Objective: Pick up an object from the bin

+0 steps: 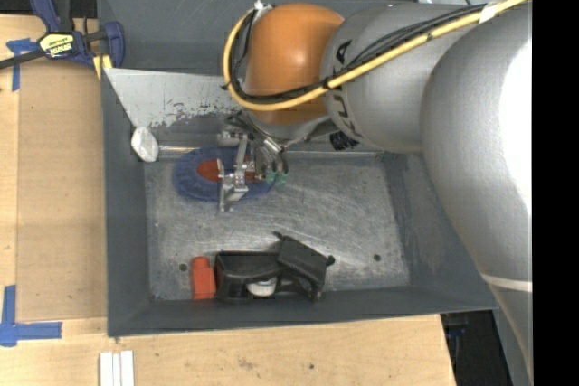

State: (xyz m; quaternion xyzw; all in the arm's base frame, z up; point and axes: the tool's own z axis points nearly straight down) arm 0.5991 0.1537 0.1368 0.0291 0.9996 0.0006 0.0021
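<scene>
At ten o'clock in grey metal bin (127, 221), claw (233, 190) low over soft blue round thing with red patch (192, 179); cannot tell if wide or narrow. Looks like grab step. Next: pinch tight, lift straight up

Blue rounded thing (190, 180) partly hidden behind the gripper (233, 191), red patch (209, 169) on it too small to tell, left side of the bin (125, 221) under the arm (434, 86)

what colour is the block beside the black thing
Orange-red block, beside the black thing; camera view.
</scene>
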